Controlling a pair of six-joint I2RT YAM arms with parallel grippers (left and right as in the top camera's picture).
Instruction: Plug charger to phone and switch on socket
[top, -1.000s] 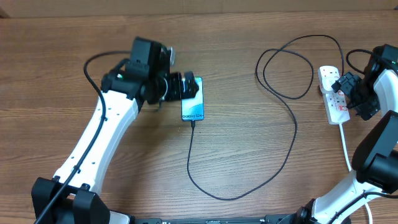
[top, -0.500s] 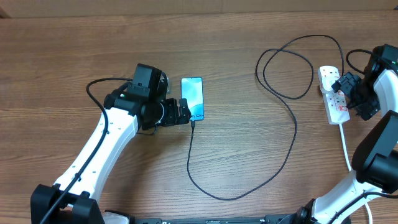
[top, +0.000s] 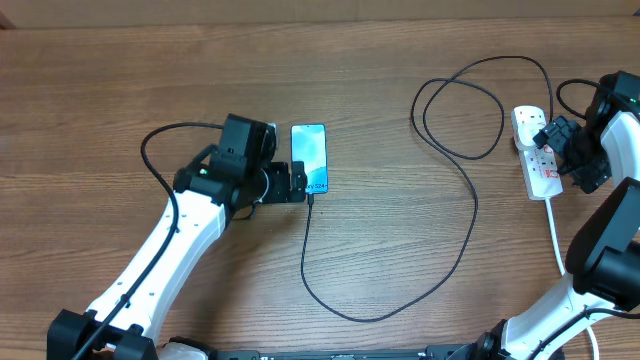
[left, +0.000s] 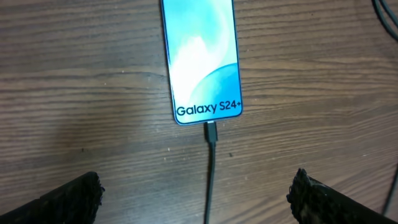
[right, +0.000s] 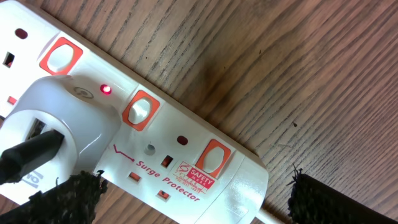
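The phone (top: 309, 157) lies flat with its blue-cyan screen up; in the left wrist view (left: 200, 59) the words "Galaxy S24+" show at its near end. The charger cable's connector (left: 212, 132) sits in the phone's near end, and the black cable (top: 470, 215) loops across the table to a white plug (right: 59, 134) in the socket (top: 537, 160). A red light (right: 106, 90) glows on the socket (right: 205, 177). My left gripper (top: 297, 184) is open, just left of the phone's near end. My right gripper (top: 562, 150) is open, straddling the socket.
The socket's thick white cord (top: 556, 235) runs toward the front edge at the right. The black cable makes a large loop (top: 460, 95) at the back right and a curve (top: 350, 312) near the front middle.
My left arm has pulled back from over the phone toward the front, uncovering it; the gripper now sits beside the phone's near end. The right arm has not moved.
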